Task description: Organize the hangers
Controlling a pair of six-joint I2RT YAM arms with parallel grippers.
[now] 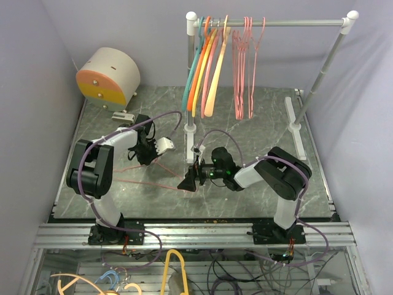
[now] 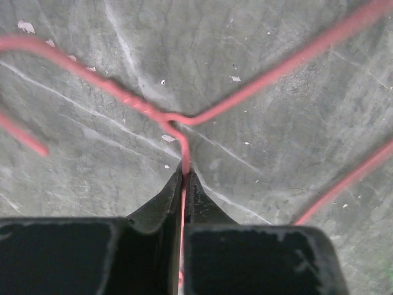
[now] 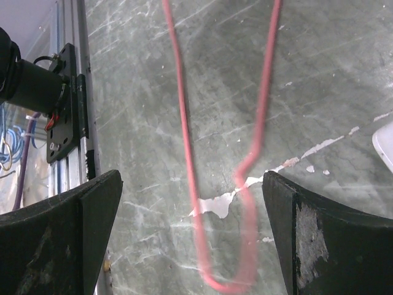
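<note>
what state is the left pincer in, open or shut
Shut on the pink wire hanger: the left wrist view shows the left pincer pinching its neck, tips together around the wire.

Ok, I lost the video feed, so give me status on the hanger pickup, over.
Left gripper shut on pink wire hanger, at its neck. Right gripper open, hanger's bend between its jaws. Rack post close behind it.

Black-and-white arms (image 1: 98,165) trailing thin purple cables (image 1: 161,115).

Worktop (image 1: 264,123): grey marble, white veins. Wire hangers (image 1: 250,74): pink. Plastic hangers (image 1: 212,92): teal, orange, peach, yellow. Rail (image 1: 301,23): silver, white joints. Drawer box (image 1: 109,77): cream, orange, yellow.
</note>
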